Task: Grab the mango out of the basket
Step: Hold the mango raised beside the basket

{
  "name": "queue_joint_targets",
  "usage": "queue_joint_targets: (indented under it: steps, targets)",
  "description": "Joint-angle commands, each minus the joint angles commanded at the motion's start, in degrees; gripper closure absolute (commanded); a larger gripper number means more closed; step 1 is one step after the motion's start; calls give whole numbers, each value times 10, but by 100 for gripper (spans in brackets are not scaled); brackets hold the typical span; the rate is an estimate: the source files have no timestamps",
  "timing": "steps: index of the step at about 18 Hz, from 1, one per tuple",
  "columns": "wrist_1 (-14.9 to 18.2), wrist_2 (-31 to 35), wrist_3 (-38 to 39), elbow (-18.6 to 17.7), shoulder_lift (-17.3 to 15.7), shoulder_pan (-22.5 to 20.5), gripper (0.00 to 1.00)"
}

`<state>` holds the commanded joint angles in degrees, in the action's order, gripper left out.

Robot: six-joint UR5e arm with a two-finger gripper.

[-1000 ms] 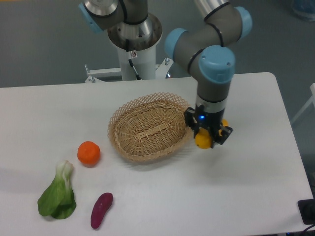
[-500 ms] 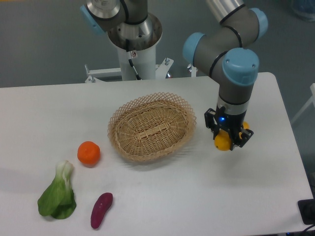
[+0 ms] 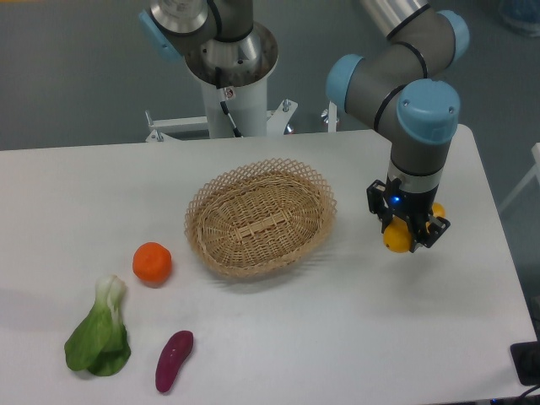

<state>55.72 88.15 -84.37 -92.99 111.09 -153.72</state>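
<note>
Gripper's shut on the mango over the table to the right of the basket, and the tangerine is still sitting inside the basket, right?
Not quite. The fixed camera view shows the tangerine on the table left of the basket, not inside it; the basket holds nothing. The rest stands: the gripper is shut on the mango over the table to the basket's right.

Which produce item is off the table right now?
The mango, clamped in the gripper right of the basket. The tangerine, bok choy and sweet potato lie on the table.
</note>
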Motion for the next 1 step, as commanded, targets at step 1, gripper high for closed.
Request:
queue_joint_targets:
  steps: [1]
  targets:
    - [0, 1, 0, -2, -1, 0, 67]
